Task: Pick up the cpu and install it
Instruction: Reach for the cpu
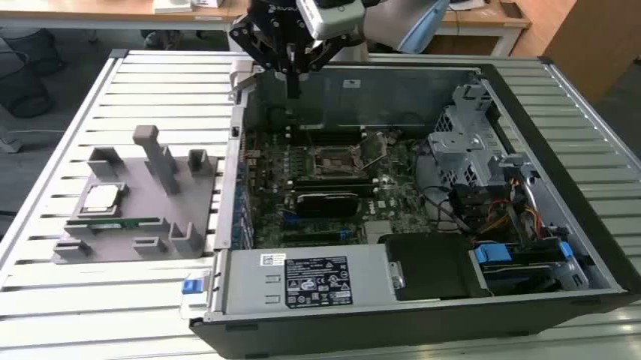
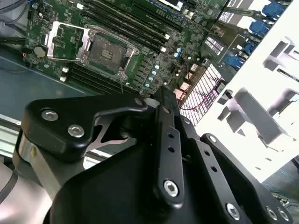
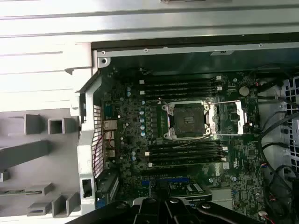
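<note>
Over the inside of the open computer case (image 1: 421, 330), hung with the claw (image 1: 293, 94) pinched narrow and gripping nothing at all. Spotted the cpu (image 1: 101, 197) well apart from it, out at the exterior view's left, lying flat on the grey holder (image 1: 135, 204) outside the case (silver top up, pale rim showing). Caught a green memory stick (image 1: 112, 223) just beside it on that same holder. Looked down, in the first wrist view, on the motherboard socket (image 3: 187, 121) with its metal frame swung open to one side, between two banks of memory slots. Saw case and holder side by side on the slatted table (image 1: 130, 315).
</note>
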Robot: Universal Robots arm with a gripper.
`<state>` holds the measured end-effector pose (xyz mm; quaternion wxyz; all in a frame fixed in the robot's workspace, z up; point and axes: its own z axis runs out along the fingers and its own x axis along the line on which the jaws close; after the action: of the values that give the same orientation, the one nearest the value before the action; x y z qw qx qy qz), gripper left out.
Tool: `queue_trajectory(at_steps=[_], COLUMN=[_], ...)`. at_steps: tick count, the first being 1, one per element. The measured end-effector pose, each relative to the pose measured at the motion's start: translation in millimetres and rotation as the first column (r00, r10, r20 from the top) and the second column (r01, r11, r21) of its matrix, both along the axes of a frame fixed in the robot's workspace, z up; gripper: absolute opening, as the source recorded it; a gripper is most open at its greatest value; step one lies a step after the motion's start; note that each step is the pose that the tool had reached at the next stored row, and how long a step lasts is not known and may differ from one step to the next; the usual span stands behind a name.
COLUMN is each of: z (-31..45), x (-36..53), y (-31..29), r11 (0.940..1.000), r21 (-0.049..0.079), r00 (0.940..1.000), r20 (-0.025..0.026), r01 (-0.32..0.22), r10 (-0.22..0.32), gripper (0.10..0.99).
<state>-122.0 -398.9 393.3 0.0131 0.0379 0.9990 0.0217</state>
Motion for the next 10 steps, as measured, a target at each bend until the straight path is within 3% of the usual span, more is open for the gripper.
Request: queue_trajectory(at_steps=[10], z=[0.0], x=[0.0], y=[0.0], r11=[1.0000], r21=[0.000], r00=[1.0000], r20=[0.0000], r01=[0.000], r10=[0.000], gripper=[0.114])
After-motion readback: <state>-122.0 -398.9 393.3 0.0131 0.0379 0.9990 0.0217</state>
